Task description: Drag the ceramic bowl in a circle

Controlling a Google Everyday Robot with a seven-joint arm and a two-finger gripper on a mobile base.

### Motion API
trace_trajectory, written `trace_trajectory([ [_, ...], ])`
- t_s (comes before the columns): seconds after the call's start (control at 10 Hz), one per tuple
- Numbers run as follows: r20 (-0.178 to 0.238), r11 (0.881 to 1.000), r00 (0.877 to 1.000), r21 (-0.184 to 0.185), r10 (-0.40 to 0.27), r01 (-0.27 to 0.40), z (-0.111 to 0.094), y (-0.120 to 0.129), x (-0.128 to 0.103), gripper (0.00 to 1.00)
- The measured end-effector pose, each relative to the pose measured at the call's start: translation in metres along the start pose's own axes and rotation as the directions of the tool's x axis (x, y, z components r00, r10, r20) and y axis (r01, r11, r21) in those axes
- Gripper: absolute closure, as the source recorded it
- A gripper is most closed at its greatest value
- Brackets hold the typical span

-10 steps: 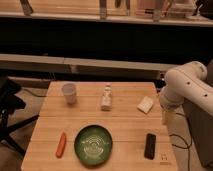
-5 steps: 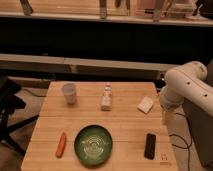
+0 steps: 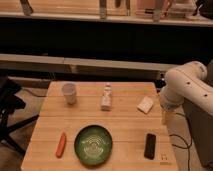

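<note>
The ceramic bowl (image 3: 93, 144) is wide, shallow and dark green with pale rings inside. It sits on the wooden table (image 3: 125, 125) near the front edge, left of centre. My white arm (image 3: 182, 87) is folded at the table's right side, well away from the bowl. My gripper (image 3: 164, 118) hangs at the arm's lower end, just past the right table edge, and nothing shows in it.
A white cup (image 3: 69, 93) stands at the back left, a small white bottle (image 3: 106, 97) at the back centre, and a white sponge-like block (image 3: 146, 104) at the back right. An orange carrot (image 3: 61, 144) lies left of the bowl. A black phone-like bar (image 3: 150, 146) lies to its right.
</note>
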Motion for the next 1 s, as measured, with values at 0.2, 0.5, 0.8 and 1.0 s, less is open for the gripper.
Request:
trace_trajectory([
  [0.2, 0.0, 1.0, 1.0, 0.0, 0.0, 0.0, 0.0, 0.0, 0.0, 0.2],
  [0.5, -0.019, 1.0, 0.999, 0.005, -0.031, 0.031, -0.001, 0.003, -0.005, 0.2],
  [0.8, -0.058, 0.992, 0.99, 0.014, -0.127, 0.128, -0.004, 0.009, -0.037, 0.2],
  [1.0, -0.073, 0.988, 0.986, 0.018, -0.152, 0.153, -0.005, 0.01, -0.038, 0.2],
])
